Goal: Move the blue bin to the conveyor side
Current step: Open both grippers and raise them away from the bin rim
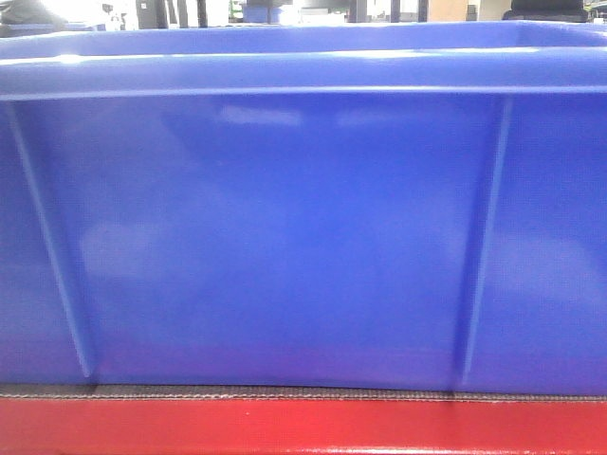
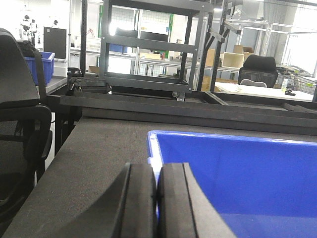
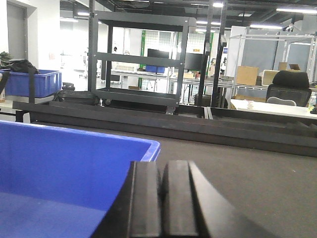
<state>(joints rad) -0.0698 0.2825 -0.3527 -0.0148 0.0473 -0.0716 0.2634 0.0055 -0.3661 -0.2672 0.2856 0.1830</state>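
The blue bin (image 1: 285, 237) fills the front view; its near wall stands on the dark woven conveyor belt (image 1: 285, 391) just behind the red strip (image 1: 285, 422). In the left wrist view my left gripper (image 2: 157, 171) is shut on the left rim of the blue bin (image 2: 247, 173), and pale rim shows between the pads. In the right wrist view my right gripper (image 3: 162, 168) is shut at the right rim of the blue bin (image 3: 59, 163); the rim runs in behind the fingers. The belt (image 2: 89, 158) lies left of the bin and also to its right (image 3: 257, 178).
A black rail (image 2: 198, 106) runs along the belt's far edge. Behind it stands a black metal rack (image 3: 138, 54). A second blue crate (image 3: 34, 82) sits far left, and a black chair (image 2: 20, 99) stands beside the belt's left end.
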